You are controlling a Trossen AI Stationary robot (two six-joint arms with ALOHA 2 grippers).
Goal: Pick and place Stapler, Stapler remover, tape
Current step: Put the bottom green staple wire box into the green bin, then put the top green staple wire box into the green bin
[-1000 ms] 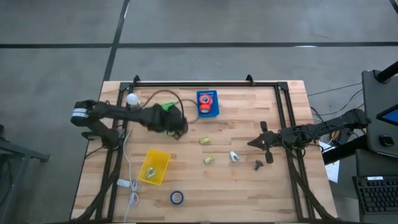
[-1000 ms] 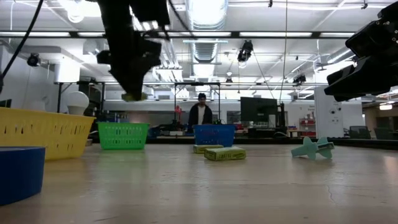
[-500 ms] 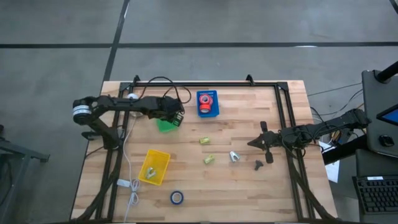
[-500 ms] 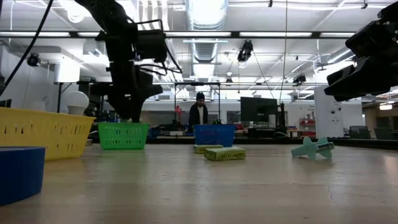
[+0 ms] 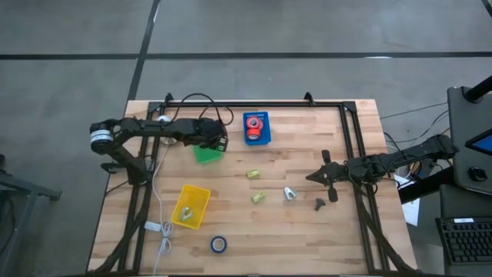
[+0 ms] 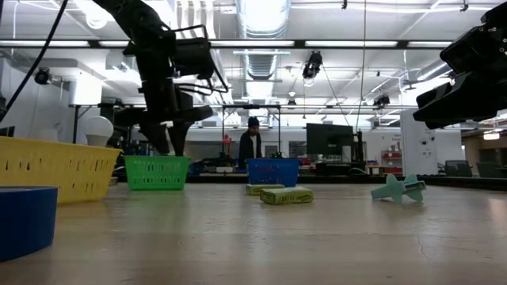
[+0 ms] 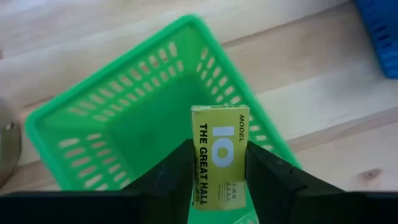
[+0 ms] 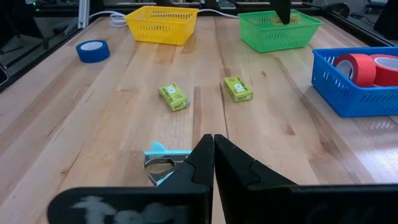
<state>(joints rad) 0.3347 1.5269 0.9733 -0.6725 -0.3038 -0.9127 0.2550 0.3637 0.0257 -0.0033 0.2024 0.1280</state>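
My left gripper [image 5: 213, 139] hangs over the green basket [image 5: 204, 153], fingers pointing down, shut on a small yellow-green box [image 7: 219, 155] printed with "10". In the low view that gripper [image 6: 169, 141] reaches down to the basket's rim [image 6: 157, 161]. Two more such boxes [image 5: 252, 175] [image 5: 258, 198] lie flat on the table. A pale staple remover [image 5: 290, 193] and a dark one [image 5: 319, 203] lie near my right gripper [image 5: 311, 177], which is shut and holds nothing. A blue tape roll [image 5: 219, 244] lies near the table's near edge. Red rolls [image 8: 356, 67] sit in the blue bin [image 5: 256, 128]. My left gripper pinches the yellow-green box between its two fingers [image 7: 177, 177], one on each long side [image 7: 242, 168]. The fingers come from above, pointing down, and lie along the box. The box is lifted clear and hangs over the inside of the green basket [image 7: 143, 124].
A yellow bin [image 5: 191, 205] stands on the near left part of the table. A white cable [image 5: 159, 208] runs along the left side, and a bulb [image 5: 163, 121] stands at the far left. A dark frame [image 5: 254, 102] borders the far and side edges. A person [image 6: 249, 145] stands in the room behind.
My left gripper has carried the box toward the table's far edge and down, from high beside the green basket to just above its inside. The right arm has kept still.
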